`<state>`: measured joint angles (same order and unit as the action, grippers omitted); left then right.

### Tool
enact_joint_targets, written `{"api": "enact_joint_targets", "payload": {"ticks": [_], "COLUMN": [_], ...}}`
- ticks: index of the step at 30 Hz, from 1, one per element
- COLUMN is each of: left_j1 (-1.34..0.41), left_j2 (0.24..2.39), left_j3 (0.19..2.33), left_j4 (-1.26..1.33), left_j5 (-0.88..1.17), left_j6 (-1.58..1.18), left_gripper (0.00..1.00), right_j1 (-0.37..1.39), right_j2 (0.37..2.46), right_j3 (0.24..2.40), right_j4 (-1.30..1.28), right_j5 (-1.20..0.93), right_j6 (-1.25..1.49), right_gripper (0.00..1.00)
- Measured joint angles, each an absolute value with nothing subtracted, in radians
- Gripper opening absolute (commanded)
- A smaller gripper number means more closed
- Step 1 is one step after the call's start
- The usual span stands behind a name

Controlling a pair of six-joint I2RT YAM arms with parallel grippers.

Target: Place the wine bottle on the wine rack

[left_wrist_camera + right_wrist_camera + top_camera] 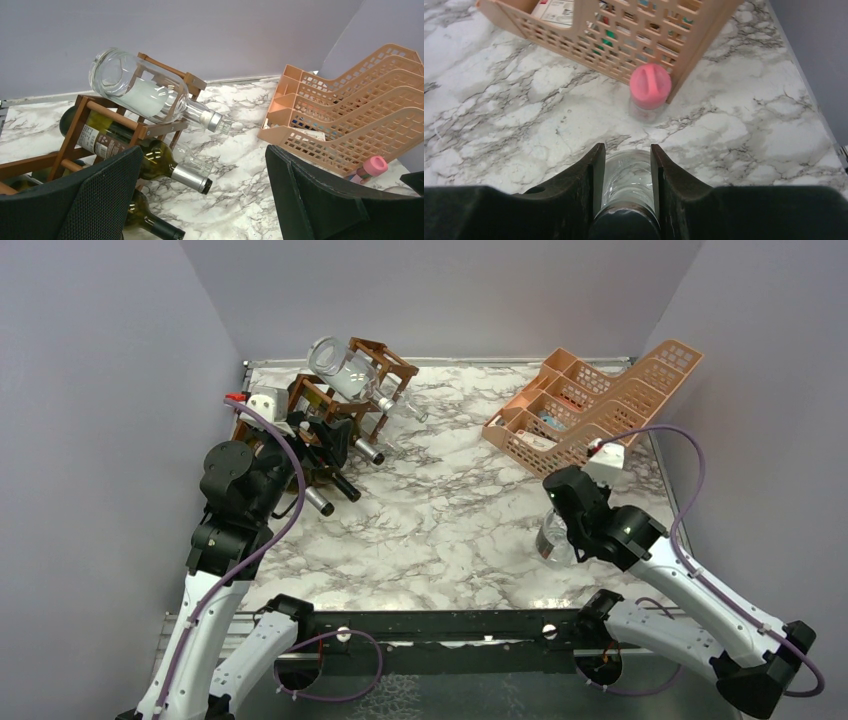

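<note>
Right tool (625, 165) pinches the neck of a clear glass wine bottle (552, 540), upright on the marble bench (450, 510) near a pink-capped jar (650, 86). Left tool (202, 160) gapes wide, empty, beside the wooden wine rack (115, 115), far from that bottle. Likely hazards: smooth glass slipping, or nudging the racked bottles (150, 155). Plain grey walls (450, 290) enclose the bench

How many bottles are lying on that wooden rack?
5 visible: clear bottle on top; below it, another clear bottle, silver-capped bottle, black-necked bottle, second silver-capped bottle nearest the arm. More may be hidden.
</note>
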<state>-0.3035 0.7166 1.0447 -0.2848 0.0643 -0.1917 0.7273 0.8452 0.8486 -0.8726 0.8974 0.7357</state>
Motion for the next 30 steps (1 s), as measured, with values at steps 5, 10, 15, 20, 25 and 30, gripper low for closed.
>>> {"api": "enact_joint_targets", "payload": {"ticks": [5, 10, 15, 20, 25, 30], "left_j1": [-0.303, -0.303, -0.303, -0.303, -0.303, -0.303], "left_j2": [0.717, 0.717, 0.717, 0.717, 0.717, 0.717], "left_j3": [1.04, 1.033, 1.032, 1.032, 1.032, 1.032], "left_j4": [-0.283, -0.279, -0.279, -0.279, -0.281, -0.282], "left_j5": [0.074, 0.085, 0.086, 0.086, 0.086, 0.086], "left_j6": [-0.198, -0.199, -0.199, -0.199, -0.198, -0.198], "left_gripper": [0.99, 0.99, 0.99, 0.99, 0.99, 0.99], "right_j1": [0.725, 0.725, 0.725, 0.725, 0.725, 0.725], "right_j2": [0.896, 1.017, 1.165, 1.293, 1.354, 1.349], "right_j3": [0.867, 0.923, 0.982, 1.042, 1.08, 1.08], "right_j4": [-0.757, -0.62, -0.447, -0.323, -0.283, -0.297], "right_j5": [0.768, 0.593, 0.406, 0.287, 0.216, 0.183], "right_j6": [0.571, 0.433, 0.315, 0.222, 0.173, 0.163], "right_gripper": [0.01, 0.01, 0.02, 0.17, 0.45, 0.54]}}
